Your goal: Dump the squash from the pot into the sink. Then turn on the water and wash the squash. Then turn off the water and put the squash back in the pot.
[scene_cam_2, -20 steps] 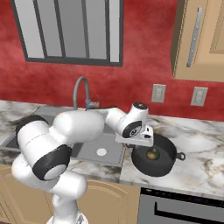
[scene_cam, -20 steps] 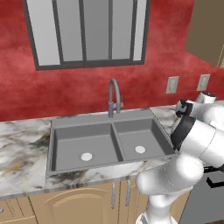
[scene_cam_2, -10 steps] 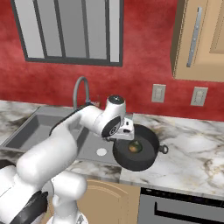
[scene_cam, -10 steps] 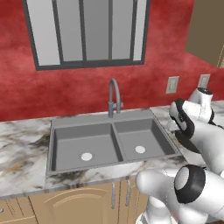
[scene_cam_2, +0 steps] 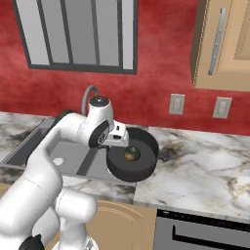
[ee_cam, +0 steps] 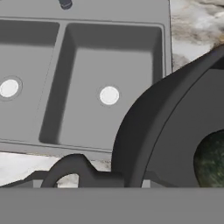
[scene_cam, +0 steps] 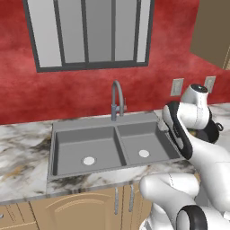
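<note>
Black and tipped steeply on its side, the pot (scene_cam_2: 133, 154) hangs in the claw (scene_cam_2: 118, 141), which is clamped on its rim handle. It sits above the marble tabletop (scene_cam_2: 195, 171) at the right edge of the sink (scene_cam: 108, 146). The squash (scene_cam_2: 130, 155) rests inside the pot near the middle of its floor.

pot (scene_cam_2: 133, 155): matt black | sink (scene_cam: 112, 144): smooth matt grey | counter (scene_cam_2: 195, 168): glossy veined marble
</note>
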